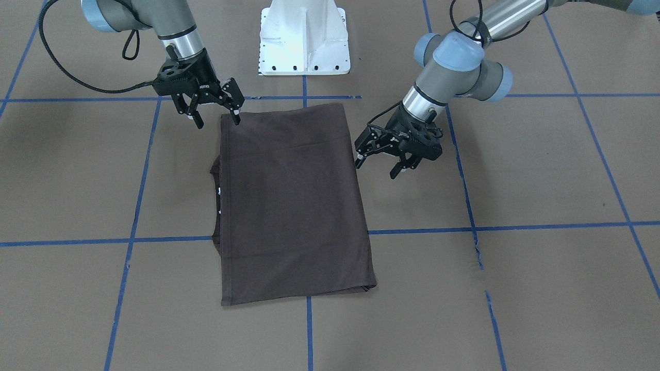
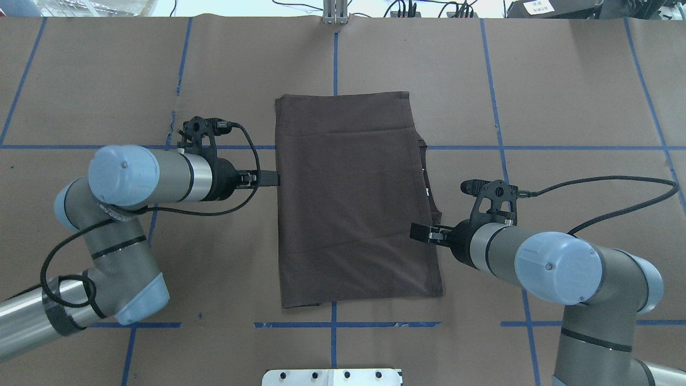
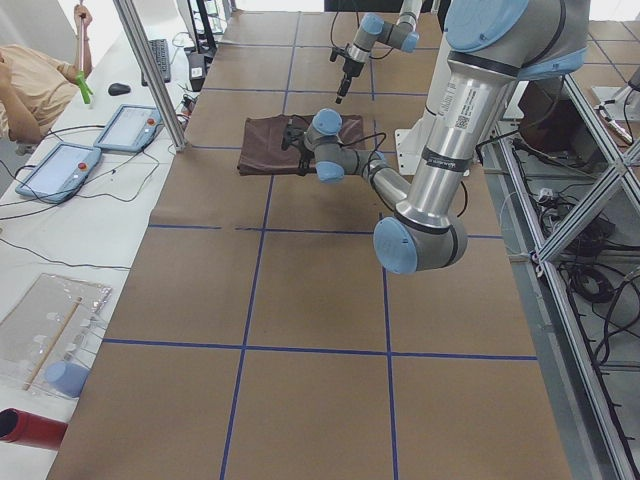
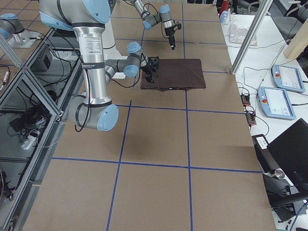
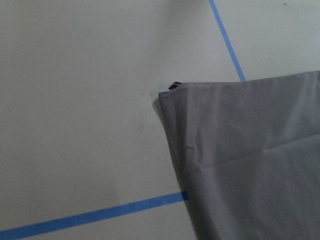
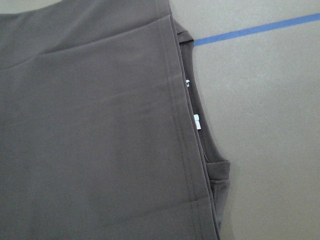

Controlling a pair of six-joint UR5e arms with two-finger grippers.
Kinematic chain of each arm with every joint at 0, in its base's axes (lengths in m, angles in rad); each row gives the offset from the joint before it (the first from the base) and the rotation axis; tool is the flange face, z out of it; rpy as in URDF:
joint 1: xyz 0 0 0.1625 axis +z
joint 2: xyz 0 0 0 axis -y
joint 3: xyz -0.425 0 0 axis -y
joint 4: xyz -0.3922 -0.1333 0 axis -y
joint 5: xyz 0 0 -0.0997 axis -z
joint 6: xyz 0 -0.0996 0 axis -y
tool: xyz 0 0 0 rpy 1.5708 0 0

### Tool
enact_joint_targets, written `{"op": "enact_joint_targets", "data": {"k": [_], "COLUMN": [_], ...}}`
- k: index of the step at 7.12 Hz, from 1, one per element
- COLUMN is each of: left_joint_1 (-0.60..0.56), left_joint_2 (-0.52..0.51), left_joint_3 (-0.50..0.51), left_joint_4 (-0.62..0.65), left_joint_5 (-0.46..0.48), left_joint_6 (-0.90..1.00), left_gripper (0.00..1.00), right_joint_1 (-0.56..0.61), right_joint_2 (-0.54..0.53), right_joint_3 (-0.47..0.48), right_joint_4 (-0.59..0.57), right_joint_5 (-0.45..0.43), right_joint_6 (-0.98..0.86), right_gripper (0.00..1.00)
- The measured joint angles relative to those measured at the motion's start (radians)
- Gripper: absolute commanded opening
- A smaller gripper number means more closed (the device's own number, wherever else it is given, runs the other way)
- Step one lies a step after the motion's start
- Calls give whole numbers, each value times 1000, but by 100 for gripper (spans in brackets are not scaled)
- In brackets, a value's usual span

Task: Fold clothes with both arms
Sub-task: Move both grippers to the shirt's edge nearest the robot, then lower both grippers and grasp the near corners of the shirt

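The dark brown T-shirt lies folded into a flat rectangle on the brown paper table top. Its collar with tiny white neck labels peeks out from under the folded edge on the robot's right side. My left gripper stands open just beside the shirt's left edge, holding nothing. My right gripper is open too, with one fingertip over the shirt's near right corner. The wrist views show only cloth and table, no fingers.
The white pedestal base stands at the table's robot side. Blue tape lines grid the table. In the exterior left view a metal post, tablets and a seated person are on the far side bench.
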Motion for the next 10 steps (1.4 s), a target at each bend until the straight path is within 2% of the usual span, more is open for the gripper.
{"op": "enact_joint_targets", "data": {"k": [1, 3, 5, 6, 10], "left_joint_1": [70, 189, 276, 301, 353], "left_joint_2": [18, 27, 28, 29, 20], "left_joint_3": [-43, -150, -196, -194, -179], "left_joint_4": [28, 195, 303, 322, 331], "left_joint_5": [59, 127, 172, 181, 187], "left_joint_6": [-88, -245, -300, -306, -311], "left_gripper": [69, 69, 68, 64, 63], "right_joint_1": [26, 47, 50, 50, 50], "right_joint_2": [-3, -4, -6, -6, -6], "right_joint_3": [4, 7, 6, 5, 2], "right_joint_4": [13, 19, 19, 18, 16], "right_joint_5": [20, 30, 31, 31, 29], "right_joint_6": [0, 1, 1, 1, 1], "right_gripper": [100, 100, 100, 100, 100]}}
